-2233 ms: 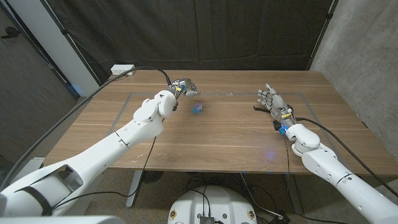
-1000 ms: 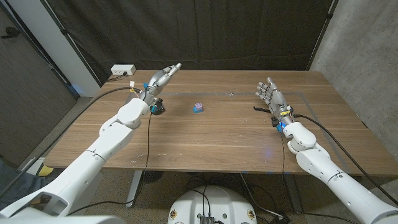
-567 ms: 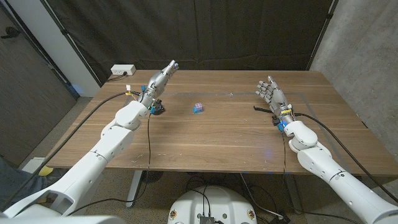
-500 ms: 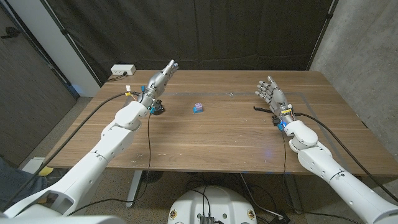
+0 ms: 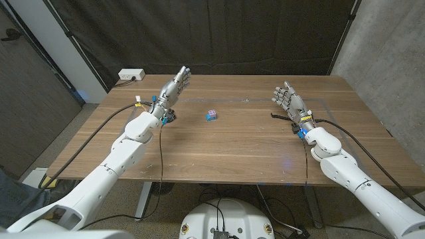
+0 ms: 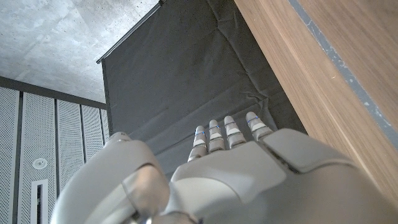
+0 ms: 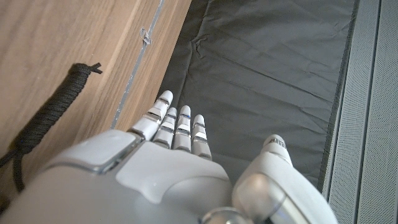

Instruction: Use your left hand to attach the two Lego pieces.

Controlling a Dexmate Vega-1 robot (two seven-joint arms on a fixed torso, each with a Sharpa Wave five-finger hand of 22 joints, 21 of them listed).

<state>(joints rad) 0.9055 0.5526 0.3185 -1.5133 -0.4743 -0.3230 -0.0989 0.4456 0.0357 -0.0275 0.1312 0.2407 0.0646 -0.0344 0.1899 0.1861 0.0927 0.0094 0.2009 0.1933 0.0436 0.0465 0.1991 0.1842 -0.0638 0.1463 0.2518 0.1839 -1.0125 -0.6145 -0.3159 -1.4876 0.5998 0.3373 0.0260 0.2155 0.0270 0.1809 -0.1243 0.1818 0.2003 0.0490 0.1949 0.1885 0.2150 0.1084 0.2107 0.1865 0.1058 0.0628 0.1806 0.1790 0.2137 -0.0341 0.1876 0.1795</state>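
Left hand (image 5: 174,82) is up over the far-left part of the table (image 5: 219,149), fingers stretched out straight and together, holding nothing. From the left wrist view (image 6: 217,168) we only get its palm side, fingers pointing past the table edge at the curtain.

Right hand (image 5: 288,101) stands at the far right with its fingers apart, also empty.

Task item: the Lego pieces (image 5: 212,115) sit as one small blue-and-pink clump near the table's middle, toward the far side, well apart from both hands. Too small for us to tell whether the two bricks are seated on each other or just lying together.

Our read: the left hand is off the work, so either the join is done or it needs a fresh approach. If not seated, the next move is to bring the left hand in over the clump and press straight down.

Around it:
- black curtain (image 5: 219,33) behind the table
- taped outline (image 5: 138,101) on the wood
- black cord (image 7: 53,112) on the table by the right hand
- white power strip (image 5: 131,74) at the far-left corner

Nothing stands between the left hand and the clump.
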